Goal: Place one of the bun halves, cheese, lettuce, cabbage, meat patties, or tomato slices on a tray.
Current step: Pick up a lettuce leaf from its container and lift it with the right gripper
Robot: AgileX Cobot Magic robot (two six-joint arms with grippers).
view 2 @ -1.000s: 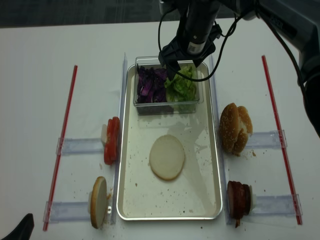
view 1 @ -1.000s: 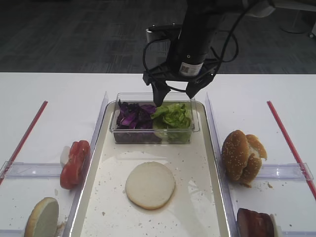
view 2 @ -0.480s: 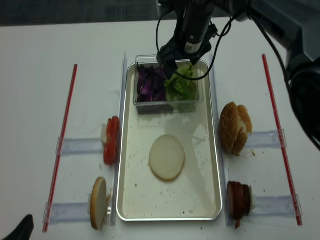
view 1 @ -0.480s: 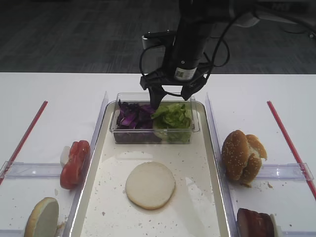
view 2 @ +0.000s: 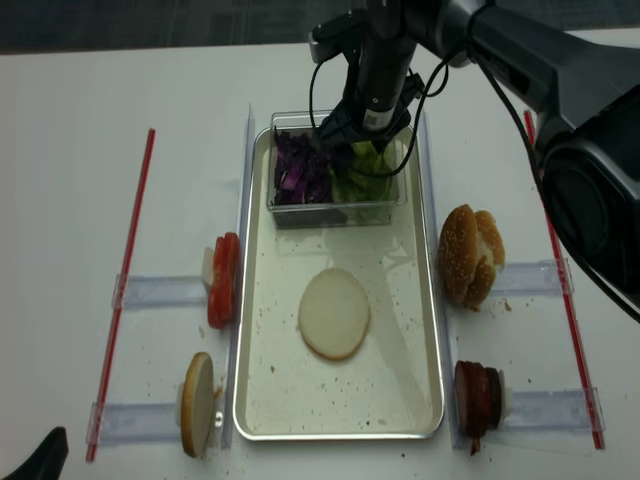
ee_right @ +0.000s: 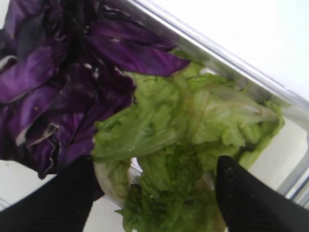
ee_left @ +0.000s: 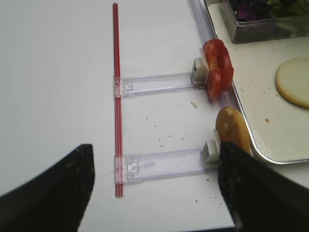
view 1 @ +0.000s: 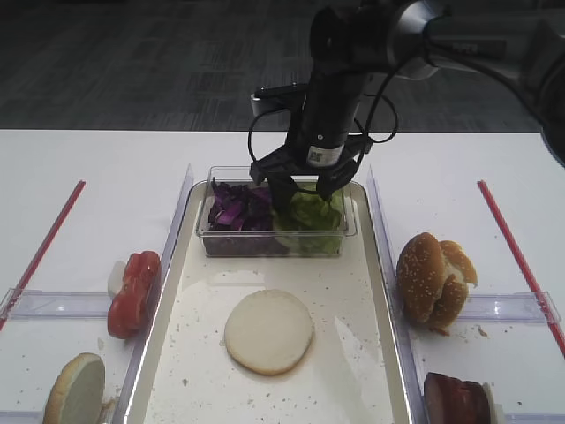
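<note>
Bright-green crinkled lettuce (ee_right: 193, 130) fills the right half of a clear tub (view 1: 205, 231) at the far end of the cream tray (view 1: 353, 353). Purple shredded cabbage (view 1: 238, 208) fills the left half. My right gripper (ee_right: 154, 193) is lowered into the tub, open, one finger on each side of the lettuce (view 1: 309, 210). In the realsense high view the right gripper (view 2: 352, 150) points down over the green leaves. A pale flat bun half (view 1: 268, 331) lies on the tray's middle. My left gripper (ee_left: 154, 193) hangs open over bare table, holding nothing.
Tomato slices (view 1: 134, 291) and a bun half (view 1: 78, 393) stand in clear holders left of the tray. Sesame bun halves (view 1: 433, 278) and meat patties (view 1: 455, 399) stand to its right. Red strips (view 1: 40, 252) (view 1: 521, 256) mark both outer sides.
The right gripper has come down from above the tub's rim into the lettuce. Its jaws have narrowed a little. Nothing else has moved.
</note>
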